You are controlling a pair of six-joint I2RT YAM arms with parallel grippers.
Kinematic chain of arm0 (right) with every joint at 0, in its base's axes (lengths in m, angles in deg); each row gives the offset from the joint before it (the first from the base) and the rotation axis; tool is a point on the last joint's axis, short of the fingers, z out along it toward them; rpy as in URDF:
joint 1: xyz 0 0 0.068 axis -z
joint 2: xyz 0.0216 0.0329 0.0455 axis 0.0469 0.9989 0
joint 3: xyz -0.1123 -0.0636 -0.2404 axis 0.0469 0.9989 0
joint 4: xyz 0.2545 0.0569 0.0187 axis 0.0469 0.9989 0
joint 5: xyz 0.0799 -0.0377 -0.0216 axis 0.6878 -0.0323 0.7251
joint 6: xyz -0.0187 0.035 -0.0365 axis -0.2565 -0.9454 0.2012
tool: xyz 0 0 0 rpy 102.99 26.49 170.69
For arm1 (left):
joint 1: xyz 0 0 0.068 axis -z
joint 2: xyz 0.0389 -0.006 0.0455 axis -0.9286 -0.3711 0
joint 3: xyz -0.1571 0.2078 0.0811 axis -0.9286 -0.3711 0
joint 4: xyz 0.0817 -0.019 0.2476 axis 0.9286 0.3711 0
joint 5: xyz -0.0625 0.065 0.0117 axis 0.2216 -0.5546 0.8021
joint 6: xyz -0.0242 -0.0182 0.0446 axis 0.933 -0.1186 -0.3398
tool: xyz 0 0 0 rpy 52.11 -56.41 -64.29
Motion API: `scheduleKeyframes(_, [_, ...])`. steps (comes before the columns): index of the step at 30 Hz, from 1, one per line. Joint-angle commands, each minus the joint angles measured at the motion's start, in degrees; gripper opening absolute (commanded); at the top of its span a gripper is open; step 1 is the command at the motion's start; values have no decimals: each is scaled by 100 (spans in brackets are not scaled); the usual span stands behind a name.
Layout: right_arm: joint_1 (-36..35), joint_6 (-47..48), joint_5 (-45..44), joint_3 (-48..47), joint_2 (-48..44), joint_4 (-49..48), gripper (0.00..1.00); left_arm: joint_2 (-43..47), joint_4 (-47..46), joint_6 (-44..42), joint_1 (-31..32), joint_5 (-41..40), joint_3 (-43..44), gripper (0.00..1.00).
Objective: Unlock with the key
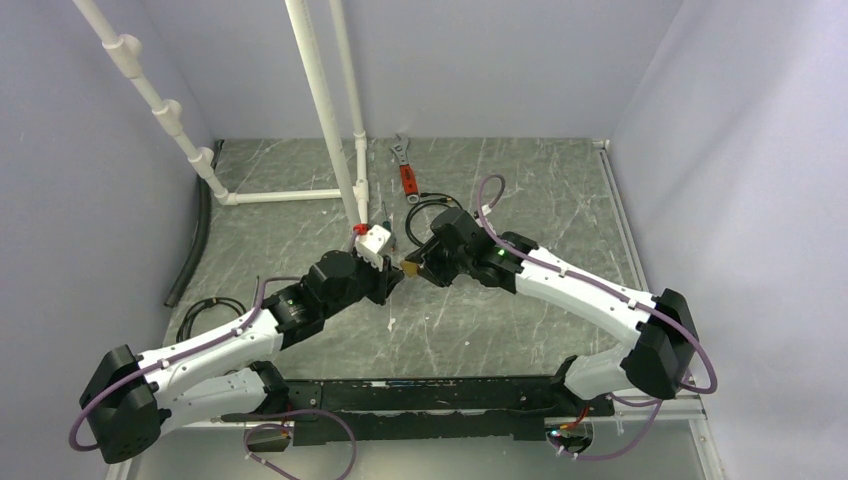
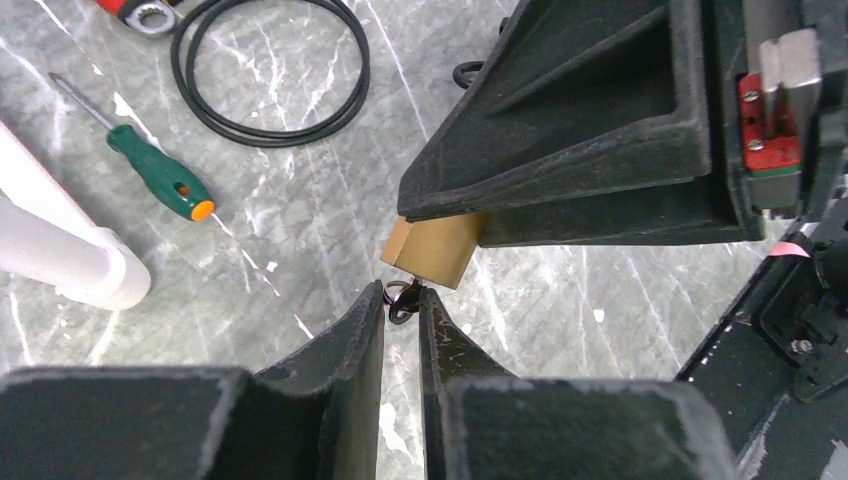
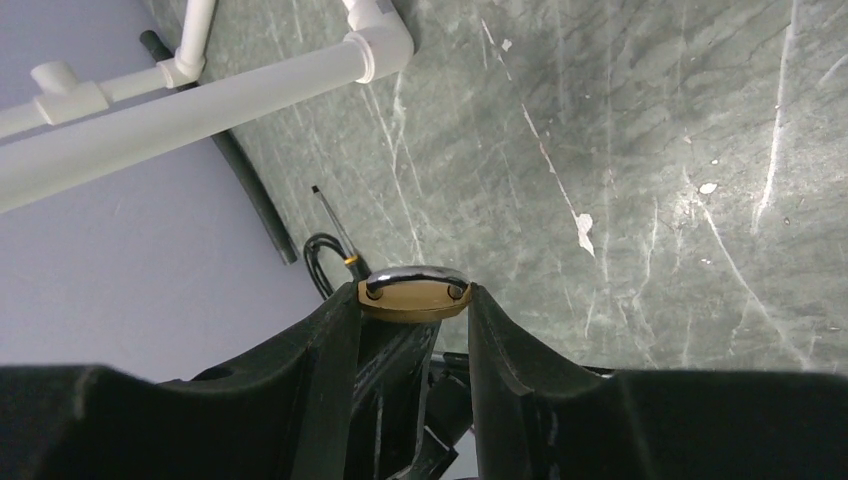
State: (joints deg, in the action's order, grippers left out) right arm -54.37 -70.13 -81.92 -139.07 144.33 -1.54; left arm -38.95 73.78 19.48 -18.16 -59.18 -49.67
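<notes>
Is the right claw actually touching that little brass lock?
Touching. The right wrist view shows the brass padlock wedged between the fingers of the right gripper, one pressed against each side, with no gap.

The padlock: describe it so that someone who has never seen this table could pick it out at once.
On the grey marbled table, look at the middle, near the foot of the white pipe frame. There the padlock is clamped in the right gripper. It alone is brass with a silver shackle, bigger than the black-headed key at its base.
</notes>
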Motion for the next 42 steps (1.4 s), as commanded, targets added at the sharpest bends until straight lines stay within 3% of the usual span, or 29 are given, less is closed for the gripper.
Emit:
scheduleKeyframes(1, [-61,56,222,-475,50,144,0,-50,-399,-527,17,-420,96,0])
scheduleKeyframes(15, [-12,117,195,-782,535,338,0,-93,-786,-1064,547,-342,0,0])
scheduleKeyframes(30, [255,396,864,-1422,1212,1209,0,-1069,-1908,-3023,2086,-3287,3,0])
scheduleKeyframes(37, [294,552,1122,-1452,1269,1306,0,-1221,-2521,-3769,2461,-3832,-58,0])
scheduleKeyframes(42, [333,592,1112,-1403,1223,1256,0,-1059,-2141,-3736,2561,-3580,27,0])
